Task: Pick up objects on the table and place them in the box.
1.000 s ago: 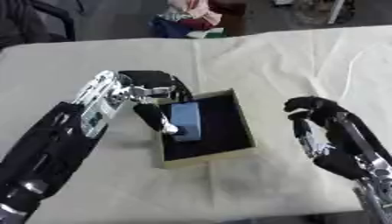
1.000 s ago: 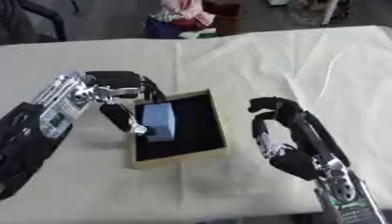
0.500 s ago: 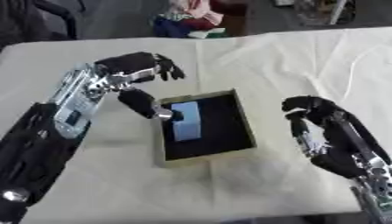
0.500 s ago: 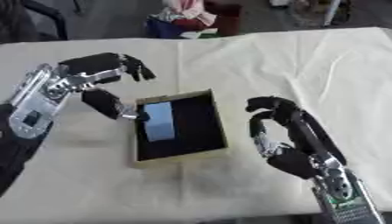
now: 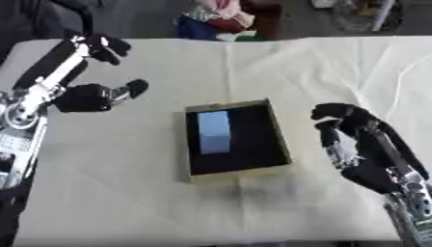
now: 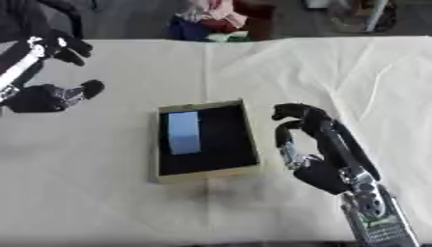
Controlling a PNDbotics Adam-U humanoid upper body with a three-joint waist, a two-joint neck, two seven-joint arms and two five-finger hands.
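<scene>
A shallow box [image 5: 282,144] with a tan rim and a black inside lies on the cream cloth in the middle of the table. A light blue block [image 5: 213,131] lies flat in the box's left half. My left hand [image 5: 84,94] is open and raised well to the left of the box, fingers spread and holding nothing. To the right of the box, my right hand [image 5: 358,144] hovers with its fingers curled and nothing in them.
The cream cloth [image 5: 320,67] covers the table and is creased at the right. Beyond the far edge lies a heap of coloured cloth and bags [image 5: 221,19]. The table's front edge runs along the bottom of the view.
My left hand let go of the blue block, which now lies in the box, and drew back up and to the left. The right hand has barely moved.
</scene>
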